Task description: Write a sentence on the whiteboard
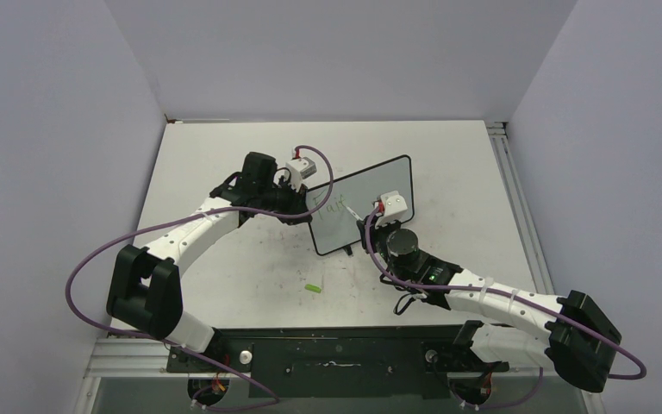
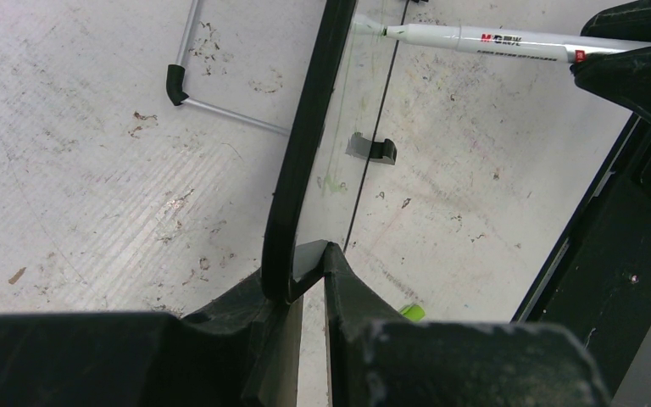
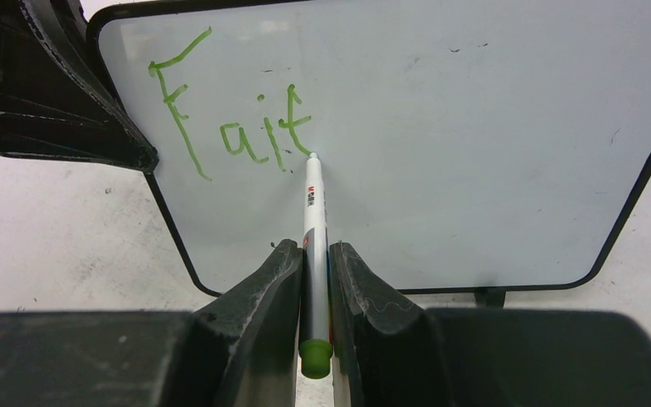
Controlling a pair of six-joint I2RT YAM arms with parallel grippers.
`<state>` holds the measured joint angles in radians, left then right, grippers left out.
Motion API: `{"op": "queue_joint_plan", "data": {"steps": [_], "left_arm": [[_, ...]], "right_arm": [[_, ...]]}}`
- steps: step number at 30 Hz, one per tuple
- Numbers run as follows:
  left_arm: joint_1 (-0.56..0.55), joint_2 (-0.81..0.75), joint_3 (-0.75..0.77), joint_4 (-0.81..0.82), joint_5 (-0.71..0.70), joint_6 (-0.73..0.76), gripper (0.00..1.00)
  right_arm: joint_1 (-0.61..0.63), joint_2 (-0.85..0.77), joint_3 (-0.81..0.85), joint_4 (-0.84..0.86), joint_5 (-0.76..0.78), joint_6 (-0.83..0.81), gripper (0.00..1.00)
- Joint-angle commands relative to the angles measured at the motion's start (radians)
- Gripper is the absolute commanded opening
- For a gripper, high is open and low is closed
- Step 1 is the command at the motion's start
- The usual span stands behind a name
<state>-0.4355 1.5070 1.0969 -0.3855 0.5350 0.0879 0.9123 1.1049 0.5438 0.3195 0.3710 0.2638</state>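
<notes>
Right wrist view shows the thin green handwritten word (image 3: 229, 119), reading "Fait", in the 10 o'clock part of the small glossy white whiteboard (image 3: 475, 127) with rounded corners and a thin black frame. A slim white marker (image 3: 312, 203) with a green tail end rests its tip against the board just at 5 o'clock of the last letter. The right gripper (image 3: 315, 254) is clamped tight on the marker's barrel, one black finger on each side. At 9 o'clock of the board, the left gripper (image 2: 305, 267) is closed on the black frame and pinches it between its fingers.

From the top external camera, the whiteboard stands tilted just toward 1 o'clock of the middle of the large white tabletop (image 1: 224, 172), which is scuffed and speckled with grey and brown marks. A small green piece (image 1: 312, 287) lies on the table at 6 o'clock of the board, apart from it. Plain pale grey walls (image 1: 336, 52) close the table in at 9, 12 and 3 o'clock. A black base plate (image 1: 336, 358) runs along the 6 o'clock edge, and purple cables (image 1: 78, 276) loop beside both arms.
</notes>
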Motion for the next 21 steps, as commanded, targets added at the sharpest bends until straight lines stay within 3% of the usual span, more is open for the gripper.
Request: {"op": "queue_joint_plan", "data": {"steps": [1, 11, 21], "left_arm": [[-0.002, -0.004, 0.029, -0.022, -0.070, 0.060, 0.00], [-0.003, -0.006, 0.029, -0.023, -0.069, 0.061, 0.00], [-0.007, 0.000, 0.029, -0.022, -0.068, 0.061, 0.00]], "right_arm": [[-0.002, -0.022, 0.033, 0.001, 0.053, -0.025, 0.05], [0.005, -0.094, 0.059, -0.024, 0.049, -0.038, 0.05], [0.003, -0.047, 0.103, 0.039, 0.028, -0.082, 0.05]]}}
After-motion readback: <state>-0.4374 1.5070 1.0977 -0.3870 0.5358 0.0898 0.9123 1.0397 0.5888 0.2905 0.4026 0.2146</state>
